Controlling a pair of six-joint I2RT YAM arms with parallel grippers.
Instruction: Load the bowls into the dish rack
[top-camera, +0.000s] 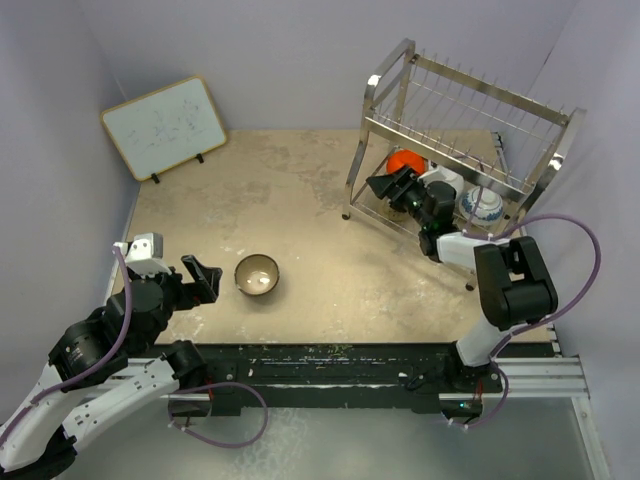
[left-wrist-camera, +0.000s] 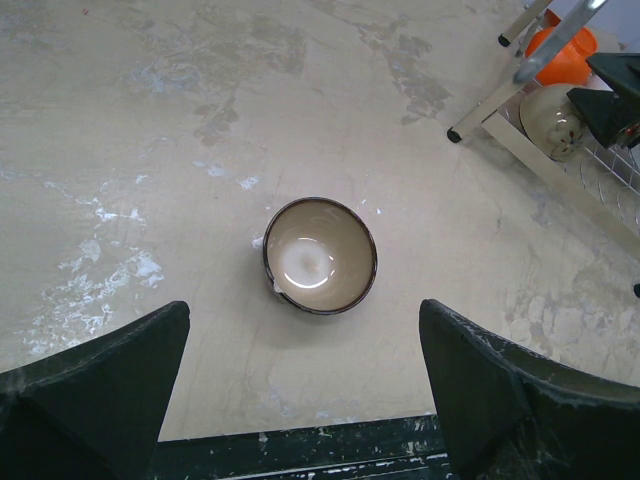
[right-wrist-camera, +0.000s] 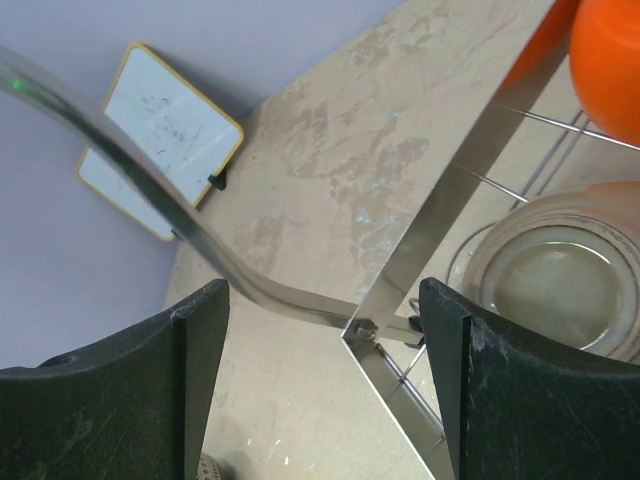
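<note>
Step in hand: the movement of the right tool at the dish rack is judged to be in hand. The tan-brown bowl is the only bowl seen outside the dish rack (top-camera: 560, 152).
Next move: the left tool should be brought forward and lowered, so that one finger goes inside the rim and the other outside. The rim looks thin and glossy, so a slip may be expected if the grasp is shallow.
Left tool: its fingers are spread wide apart; nothing is held and nothing is touched.
Just ahead of the left tool: the tan-brown bowl stands upright on the tabletop (top-camera: 300, 190), mouth up, near the fingertips but apart from them.
Right tool (top-camera: 392, 185): its fingers are spread apart too, and nothing is held. It is placed at the front corner of the rack's lower tier; whether the frame is touched cannot be told.
Just beyond the right tool: a white bowl (right-wrist-camera: 560, 280) lies in the lower tier, an orange-red bowl (top-camera: 405, 160) is seen further in, and a blue-and-white bowl (top-camera: 483, 207) is placed to the right.
Fifth bowl: the black bowl cannot be made out in any view.
Far from both tools: a whiteboard (top-camera: 165, 125) is leaned at the back.
</note>
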